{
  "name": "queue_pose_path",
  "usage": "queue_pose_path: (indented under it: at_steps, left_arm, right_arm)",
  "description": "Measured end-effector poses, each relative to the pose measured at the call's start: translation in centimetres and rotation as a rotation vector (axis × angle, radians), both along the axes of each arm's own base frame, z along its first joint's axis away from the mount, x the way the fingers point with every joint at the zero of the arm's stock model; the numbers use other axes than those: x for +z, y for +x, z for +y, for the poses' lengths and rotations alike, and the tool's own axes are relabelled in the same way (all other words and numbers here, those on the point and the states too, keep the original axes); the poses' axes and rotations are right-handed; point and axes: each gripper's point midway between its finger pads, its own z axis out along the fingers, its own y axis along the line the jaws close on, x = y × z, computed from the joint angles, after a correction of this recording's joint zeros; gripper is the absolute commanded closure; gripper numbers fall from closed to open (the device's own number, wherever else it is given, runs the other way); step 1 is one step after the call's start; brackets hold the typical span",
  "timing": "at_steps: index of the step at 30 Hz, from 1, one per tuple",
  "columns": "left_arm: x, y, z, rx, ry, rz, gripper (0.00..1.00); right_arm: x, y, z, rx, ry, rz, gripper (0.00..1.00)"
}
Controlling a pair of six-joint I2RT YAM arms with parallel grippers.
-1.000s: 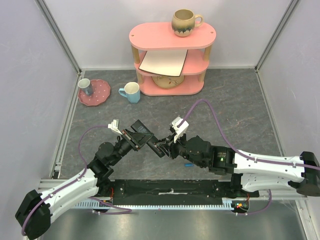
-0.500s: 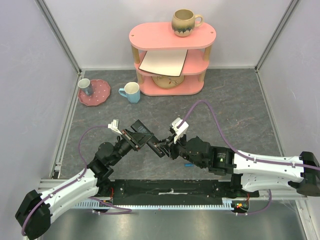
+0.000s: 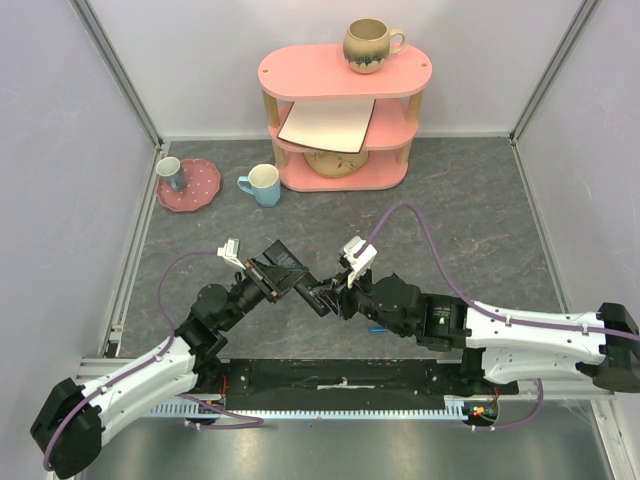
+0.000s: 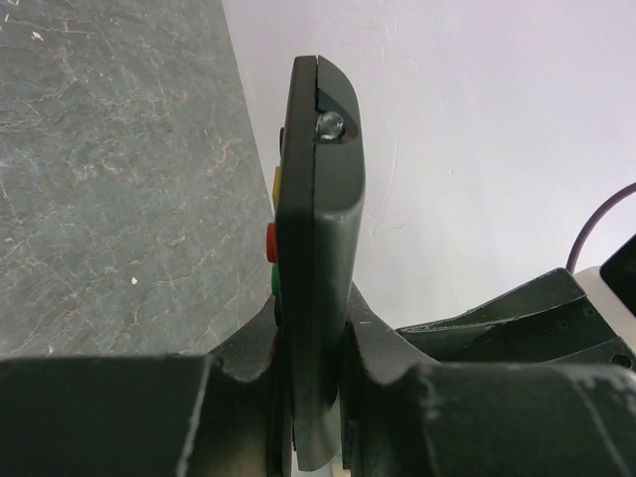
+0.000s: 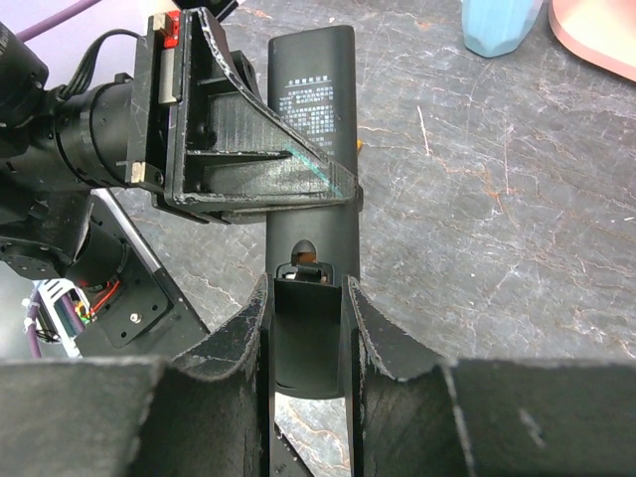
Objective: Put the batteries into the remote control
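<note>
Remote control [image 5: 310, 119], one only, is held off the table [image 3: 470, 220] between the two arms, back side up in the right wrist view, with printed text showing and the battery bay open at its near end. The left gripper [image 4: 313, 383] is clamped tight across the remote's body; its wrist camera sees the remote edge-on, with coloured buttons poking out on the left side. The right gripper [image 5: 306, 293] is at the bay end, one finger pressed against each side of the battery there.

Of the two batteries, a sliver of the red-orange battery [image 5: 308, 260] shows at the inner end of the bay, between the right fingers; how fully it is seated cannot be told. The blue battery [image 3: 376, 328] lies on the table, nearer the arm bases than the remote and to its right, partly under the right arm.

Well beyond the remote stands one pink shelf unit [image 3: 345, 72] with three tiers: one brown mug [image 3: 372, 45] on top, one white board [image 3: 328, 125] on the middle tier, one bowl [image 3: 335, 162] below. Left of the shelf and beyond the remote are one pale blue mug [image 3: 262, 185] and one pink dotted plate [image 3: 205, 190] carrying a third, grey mug [image 3: 170, 173].
</note>
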Motion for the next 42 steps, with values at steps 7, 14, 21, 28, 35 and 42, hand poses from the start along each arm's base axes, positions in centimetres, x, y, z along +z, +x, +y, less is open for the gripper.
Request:
queue_pose_path:
  at_steps: [7, 14, 21, 28, 35, 42]
  left_arm:
    - [0.1, 0.0, -0.1, -0.007, -0.004, -0.001, 0.98]
    - [0.1, -0.1, -0.2, -0.009, -0.005, -0.003, 0.98]
    - [0.1, -0.4, -0.3, -0.029, -0.005, -0.005, 0.98]
    - [0.1, -0.8, -0.6, -0.054, -0.003, -0.006, 0.98]
    - [-0.3, -0.7, -0.6, -0.049, 0.009, 0.008, 0.98]
    - [-0.4, -0.7, -0.5, -0.049, 0.012, 0.011, 0.98]
  right_arm:
    - [-0.4, -0.1, 0.5, 0.013, -0.006, 0.005, 1.00]
    - [-0.5, -0.1, 0.5, 0.015, -0.008, 0.001, 1.00]
    - [-0.7, -0.4, 0.4, 0.043, -0.022, -0.016, 1.00]
    - [-1.7, -0.7, 1.1, 0.091, -0.088, -0.038, 1.00]
    - [-2.4, -0.5, 1.4, 0.104, -0.148, -0.059, 0.91]
    - [-2.3, -0.5, 1.4, 0.097, -0.148, -0.056, 0.69]
